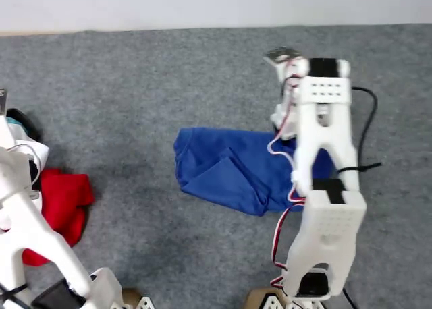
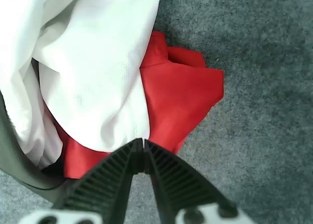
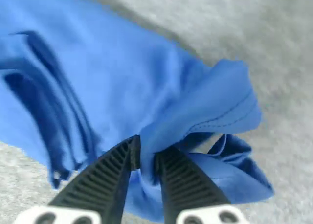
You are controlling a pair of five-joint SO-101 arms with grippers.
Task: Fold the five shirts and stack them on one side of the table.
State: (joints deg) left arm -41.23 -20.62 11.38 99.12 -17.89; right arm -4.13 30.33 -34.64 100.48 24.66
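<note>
A blue shirt lies partly folded in the middle of the grey table, partly under the right arm. My right gripper is shut on a raised fold of that blue shirt. At the table's left edge a red shirt lies beside the left arm. In the left wrist view a white shirt is bunched on top of the red shirt. My left gripper hangs above the white shirt's edge, shut, with no cloth seen between its fingers.
A dark garment lies under the white and red shirts, and its edge peeks out at the far left. Bare grey table stretches between the two arms and toward the back.
</note>
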